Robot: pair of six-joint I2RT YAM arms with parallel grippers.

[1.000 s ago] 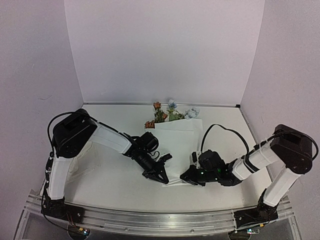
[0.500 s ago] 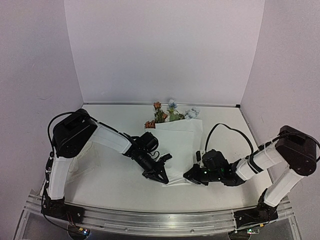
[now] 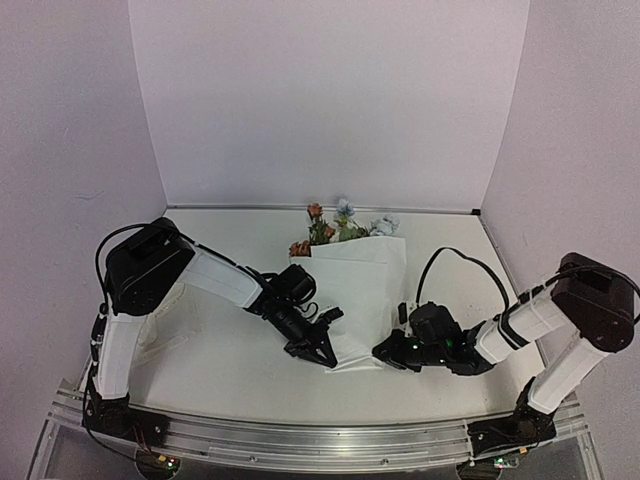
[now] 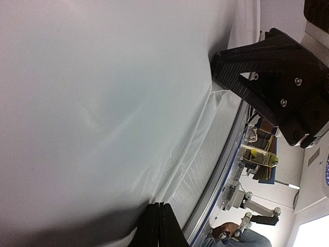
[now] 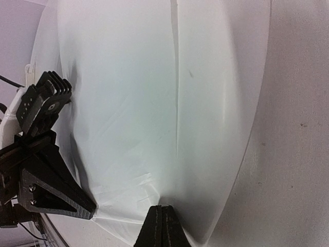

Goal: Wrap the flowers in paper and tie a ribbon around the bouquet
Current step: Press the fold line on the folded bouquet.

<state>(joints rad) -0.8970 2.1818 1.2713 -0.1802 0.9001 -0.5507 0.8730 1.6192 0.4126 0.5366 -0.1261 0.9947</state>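
Observation:
The white paper [image 3: 360, 290] lies folded over the flowers [image 3: 335, 228], whose orange and pale blue blooms stick out at its far edge. My left gripper [image 3: 318, 352] is shut on the paper's near left corner; in the left wrist view the paper [image 4: 103, 103] puckers into the closed fingertips [image 4: 158, 224]. My right gripper [image 3: 385, 355] is shut on the near right edge, where the paper [image 5: 169, 103] creases toward its closed fingertips [image 5: 162, 226]. A faint whitish band, apparently the ribbon [image 3: 165, 340], lies by the left arm.
White walls close in the table at the back and both sides. The metal rail [image 3: 320, 440] runs along the near edge under the arm bases. The right arm's black cable [image 3: 460, 262] loops above the table right of the paper.
My right gripper has drawn a little to the right with the paper's near edge, spreading the sheet's right side. The left arm has stayed put.

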